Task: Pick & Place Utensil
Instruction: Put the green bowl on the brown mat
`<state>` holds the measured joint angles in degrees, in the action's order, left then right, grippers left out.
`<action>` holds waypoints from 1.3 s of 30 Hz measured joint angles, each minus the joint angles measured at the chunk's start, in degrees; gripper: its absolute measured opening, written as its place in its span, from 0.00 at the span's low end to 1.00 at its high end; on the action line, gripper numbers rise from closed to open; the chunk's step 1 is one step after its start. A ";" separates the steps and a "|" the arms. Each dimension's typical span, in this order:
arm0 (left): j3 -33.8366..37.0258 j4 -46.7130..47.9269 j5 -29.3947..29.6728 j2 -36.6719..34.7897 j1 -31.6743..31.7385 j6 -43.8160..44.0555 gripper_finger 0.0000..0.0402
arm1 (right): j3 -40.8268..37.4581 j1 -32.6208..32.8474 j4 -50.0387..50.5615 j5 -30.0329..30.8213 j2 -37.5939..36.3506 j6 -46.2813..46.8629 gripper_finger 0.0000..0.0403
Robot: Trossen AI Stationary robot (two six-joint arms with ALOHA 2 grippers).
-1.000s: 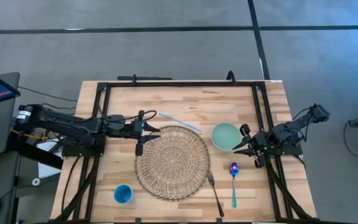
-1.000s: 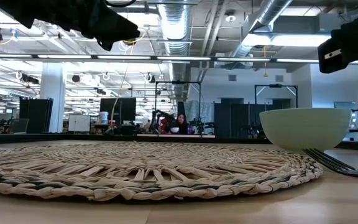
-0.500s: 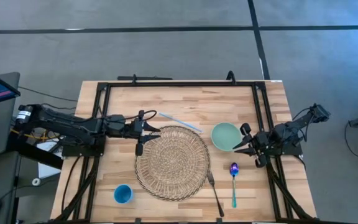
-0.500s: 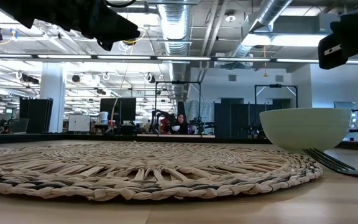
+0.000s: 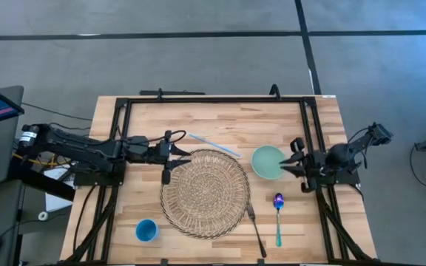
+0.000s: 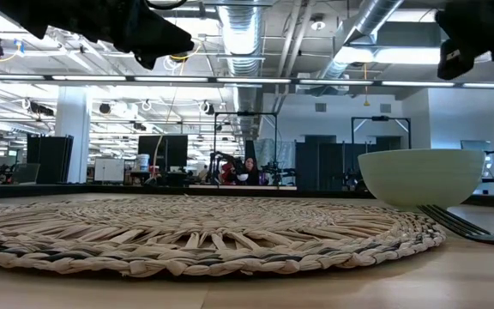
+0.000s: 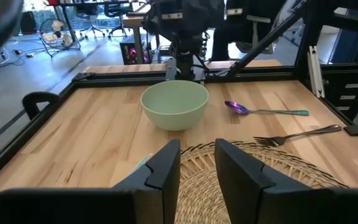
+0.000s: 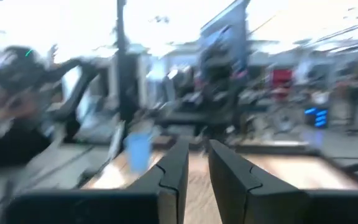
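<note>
High view has the right gripper (image 5: 293,167) raised beside the green bowl (image 5: 268,162) at the mat's 2 o'clock, its fingers only a narrow gap apart and nothing held between them. At the woven mat's (image 5: 205,193) 10 o'clock edge, the left gripper (image 5: 170,162) waits with fingers slightly parted and empty. Purple-bowled spoon (image 5: 278,214) lies on the table (image 5: 220,122) at the mat's 4 o'clock, just beyond the fork (image 5: 255,227) at the mat's rim.

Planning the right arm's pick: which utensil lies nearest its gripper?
The purple-bowled spoon with the teal handle, just below the right gripper; the fork lies farther left, by the woven mat.
</note>
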<state>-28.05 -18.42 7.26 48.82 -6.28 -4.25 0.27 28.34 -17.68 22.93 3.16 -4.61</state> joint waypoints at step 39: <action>-0.02 -2.66 5.14 0.00 -0.02 0.20 0.25 | 18.05 -0.74 21.79 8.70 54.18 35.71 0.44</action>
<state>-28.08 -21.08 12.40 48.82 -6.31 -4.05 18.33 27.60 4.11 31.63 57.34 31.09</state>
